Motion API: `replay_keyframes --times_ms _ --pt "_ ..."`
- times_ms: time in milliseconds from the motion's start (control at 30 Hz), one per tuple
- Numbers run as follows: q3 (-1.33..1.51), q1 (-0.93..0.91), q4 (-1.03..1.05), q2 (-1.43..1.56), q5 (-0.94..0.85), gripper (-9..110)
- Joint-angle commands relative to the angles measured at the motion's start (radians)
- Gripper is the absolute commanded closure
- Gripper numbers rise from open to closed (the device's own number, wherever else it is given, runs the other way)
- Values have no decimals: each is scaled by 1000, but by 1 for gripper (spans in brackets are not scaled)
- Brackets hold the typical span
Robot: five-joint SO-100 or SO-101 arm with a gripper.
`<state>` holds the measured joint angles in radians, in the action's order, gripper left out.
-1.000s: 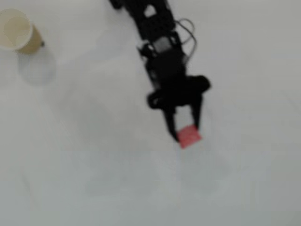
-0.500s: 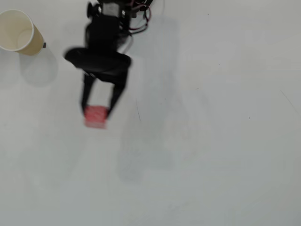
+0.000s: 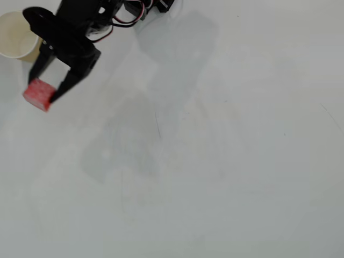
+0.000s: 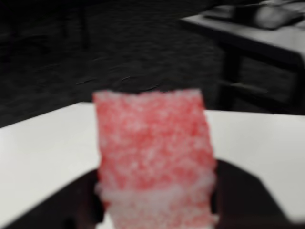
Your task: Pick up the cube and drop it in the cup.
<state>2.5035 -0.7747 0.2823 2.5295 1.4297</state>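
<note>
No brand, label or legible writing was found on any item in either view.

The cube [image 3: 38,94] was red with whitish speckling and a rough, soft-looking surface. In the wrist view the cube [image 4: 155,160] filled the centre of the picture, blurred, its lower portion paler than the upper, with black gripper parts showing on either side at the bottom edge.

In the overhead view the cube was held over the far left of the white table [image 3: 226,161], below the cup [image 3: 16,35] and clear of it. The cup was tan on the outside with a pale inside, cut off by the left edge of the picture and partly covered by the arm.

The black gripper [image 3: 43,91] reached down from the top left. Its jaws were parted to about the cube's width, one fingertip at the cube's upper left corner and the other against its right side; the cube lay between them. The cube was lifted off the table.

Red and black wires [image 3: 129,16] looped near the arm's base at the top edge.
</note>
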Motion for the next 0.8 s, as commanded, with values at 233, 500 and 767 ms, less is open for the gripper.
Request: replay_keyframes --times_ms 233,500,767 --pt "48 -304 72 187 -2 92" --pt "84 -491 137 255 -3 93" --pt "95 -560 143 224 -3 93"
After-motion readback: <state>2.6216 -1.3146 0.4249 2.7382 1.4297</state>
